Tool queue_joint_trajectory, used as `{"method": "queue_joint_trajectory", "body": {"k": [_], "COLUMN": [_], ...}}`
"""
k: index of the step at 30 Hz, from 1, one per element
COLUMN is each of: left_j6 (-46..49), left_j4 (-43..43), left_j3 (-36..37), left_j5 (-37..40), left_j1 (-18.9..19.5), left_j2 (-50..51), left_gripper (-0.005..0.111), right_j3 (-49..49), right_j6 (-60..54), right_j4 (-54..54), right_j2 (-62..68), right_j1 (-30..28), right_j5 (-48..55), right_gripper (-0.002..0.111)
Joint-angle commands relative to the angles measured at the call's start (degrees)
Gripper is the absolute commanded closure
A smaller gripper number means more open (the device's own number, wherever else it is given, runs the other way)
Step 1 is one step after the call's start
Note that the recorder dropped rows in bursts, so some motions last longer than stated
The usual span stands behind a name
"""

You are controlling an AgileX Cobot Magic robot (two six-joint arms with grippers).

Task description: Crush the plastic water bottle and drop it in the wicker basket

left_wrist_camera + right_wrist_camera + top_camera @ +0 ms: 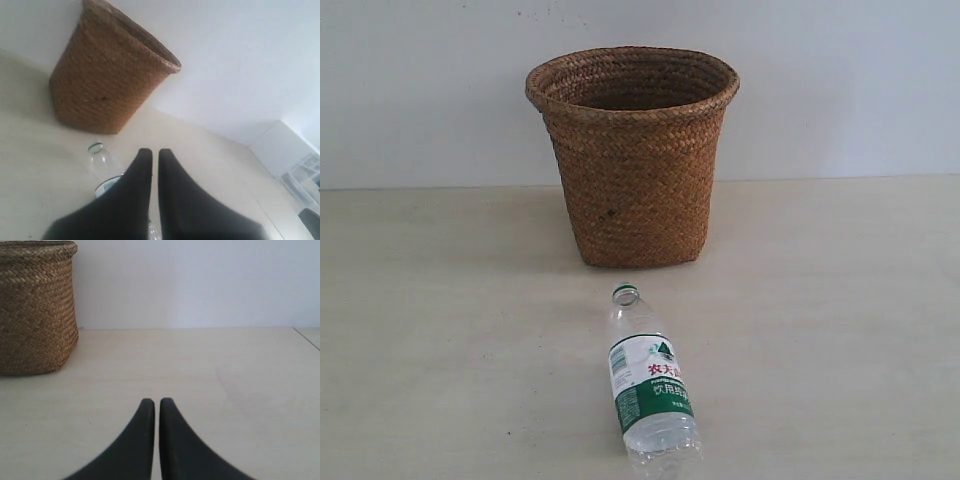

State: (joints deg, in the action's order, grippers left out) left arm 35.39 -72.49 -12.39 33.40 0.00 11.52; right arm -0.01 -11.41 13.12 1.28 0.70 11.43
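Largest first: pale tabletop (840, 330), stretching far ahead of both hands. Next, wicker basket (632, 160), upright with its mouth open upward, well ahead of the left hand (155, 155); seen from the right hand (157, 402), also ahead but off toward the other arm's side. Then plastic water bottle (650, 385), lying on its side just ahead of and below the left fingertips, partly hidden behind them. Neck turned toward the basket, clearly apart from it, seemingly without cap, not yet crushed. Not to be seen anywhere near the right hand. Smallest: left hand clenched, fingers pressed together, grasping nothing; right hand likewise closed down to a thin slit, empty.

Possible troubles, only as judgement. With both hands clenched like this, going down would push the bottle instead of taking it, so opening must come first. Being round, smooth and probably light, likely to roll or slip sideways if pressed off its middle or by one hand alone. After squeezing, may spring back partly. During the carry, a low path could strike the flared rim and tip the basket; releasing too early could bounce the bottle off the rim.
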Motion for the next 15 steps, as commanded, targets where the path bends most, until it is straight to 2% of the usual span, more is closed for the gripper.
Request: {"method": "queue_joint_trajectory", "body": {"k": [1, 5, 8, 11, 15], "left_j6": [3.37, 3.37, 0.35, -5.09, -17.97], "left_j4": [0.35, 2.31, 7.97, 15.82, 30.35], "left_j3": [-9.00, -18.52, -25.59, -32.16, -39.32], "left_j5": [3.37, 10.86, 14.64, 13.18, 7.25], "left_j1": [0.13, 0.13, -0.26, -2.81, -8.05], "left_j2": [17.40, 33.46, 44.44, 51.89, 59.52], "left_gripper": [0.103, 0.103, 0.103, 0.103, 0.103], "right_j3": [0.01, 0.01, 0.01, 0.01, 0.01], "right_j6": [-0.14, -0.14, -0.14, -0.14, -0.14], "right_j4": [0.08, 0.08, 0.08, 0.08, 0.08], "right_j2": [-0.17, -0.17, -0.17, -0.17, -0.17], "right_j1": [-0.20, -0.20, -0.20, -0.20, -0.20], "right_j5": [-0.53, -0.53, -0.53, -0.53, -0.53], "right_gripper": [0.107, 0.107, 0.107, 0.107, 0.107]}}
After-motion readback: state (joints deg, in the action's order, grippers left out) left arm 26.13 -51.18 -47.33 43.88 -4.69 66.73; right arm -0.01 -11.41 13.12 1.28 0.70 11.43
